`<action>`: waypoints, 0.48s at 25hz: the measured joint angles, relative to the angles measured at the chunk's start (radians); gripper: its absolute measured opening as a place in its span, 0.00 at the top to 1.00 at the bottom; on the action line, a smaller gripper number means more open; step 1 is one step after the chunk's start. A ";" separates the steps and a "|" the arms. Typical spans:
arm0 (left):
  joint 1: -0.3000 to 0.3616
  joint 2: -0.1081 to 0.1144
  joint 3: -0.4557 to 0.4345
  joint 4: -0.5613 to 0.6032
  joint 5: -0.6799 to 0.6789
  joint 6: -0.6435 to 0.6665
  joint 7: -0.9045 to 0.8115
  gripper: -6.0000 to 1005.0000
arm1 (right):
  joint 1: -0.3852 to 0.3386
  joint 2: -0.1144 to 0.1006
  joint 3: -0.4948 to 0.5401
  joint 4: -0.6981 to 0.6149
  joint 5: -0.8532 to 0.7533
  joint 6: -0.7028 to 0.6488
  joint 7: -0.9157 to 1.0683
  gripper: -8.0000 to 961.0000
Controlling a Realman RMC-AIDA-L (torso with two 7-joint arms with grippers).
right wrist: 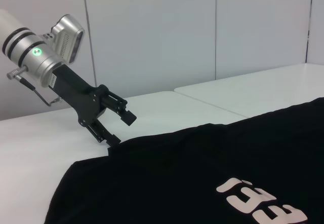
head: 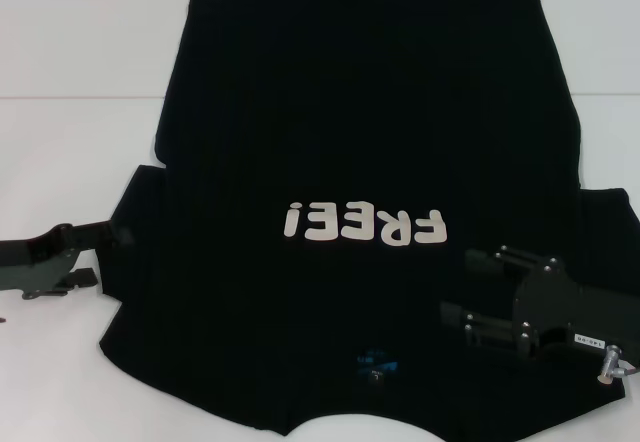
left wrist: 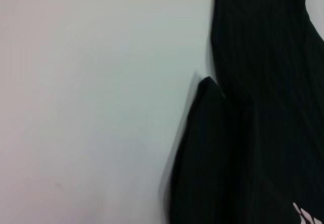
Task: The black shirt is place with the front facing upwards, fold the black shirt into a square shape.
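The black shirt (head: 370, 162) lies flat, lettering up, on the white surface (head: 70, 22). The left end effector (right wrist: 117, 128), fingers spread, sits at its sleeve edge; the right end effector (head: 470, 292), also released, hovers over the opposite shoulder. Both should pinch only the edge layer, evenly.

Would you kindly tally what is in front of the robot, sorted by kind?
Black shirts: 1, the black shirt
Robot tools: 2, the left tool and the right tool
White tables: 2, the near table and the far table
Total: 5
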 joint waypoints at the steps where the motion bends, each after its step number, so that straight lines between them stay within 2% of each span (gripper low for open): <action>1: 0.001 0.001 0.000 0.001 0.000 0.001 0.000 0.07 | 0.000 0.000 0.000 0.000 0.000 0.000 0.000 0.16; 12: 0.003 0.002 0.006 0.000 0.002 -0.001 -0.001 0.07 | 0.000 0.000 0.000 0.000 0.000 0.000 0.000 0.16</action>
